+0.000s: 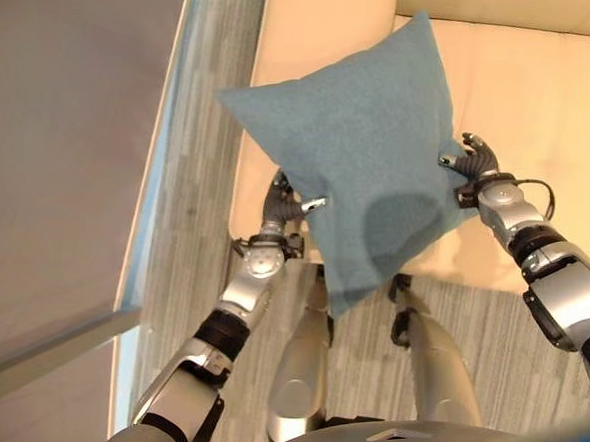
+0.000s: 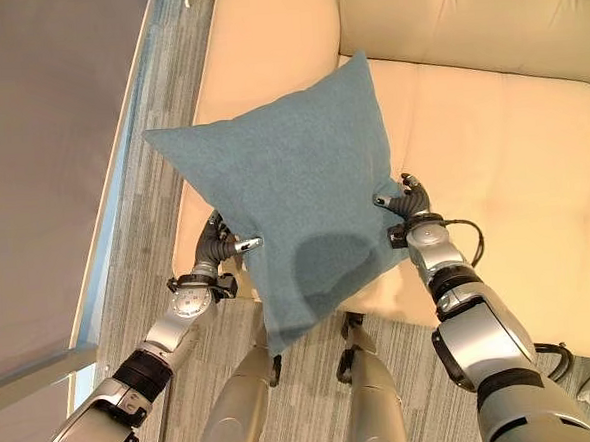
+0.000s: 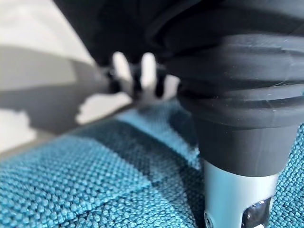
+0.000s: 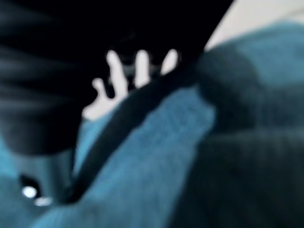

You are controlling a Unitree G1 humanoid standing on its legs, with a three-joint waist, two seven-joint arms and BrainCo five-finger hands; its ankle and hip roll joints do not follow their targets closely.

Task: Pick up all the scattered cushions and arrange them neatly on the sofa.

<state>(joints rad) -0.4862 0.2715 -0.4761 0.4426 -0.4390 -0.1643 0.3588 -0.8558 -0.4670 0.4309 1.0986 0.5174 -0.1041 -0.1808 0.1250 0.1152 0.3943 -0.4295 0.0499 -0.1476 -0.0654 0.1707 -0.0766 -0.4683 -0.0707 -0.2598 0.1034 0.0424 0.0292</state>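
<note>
I stand in a lounge or living room; a cream leather tufted sofa [image 2: 492, 159] fills it, on grey wood-look plank flooring [image 1: 191, 237]; a square teal fabric cushion [image 2: 295, 221] too.

Sofa seat [image 2: 535, 216] bare — cushion [image 2: 294, 196] between my hands.

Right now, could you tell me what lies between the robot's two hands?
The blue cushion, gripped between left hand and right hand above the sofa, in both eye views.
</note>
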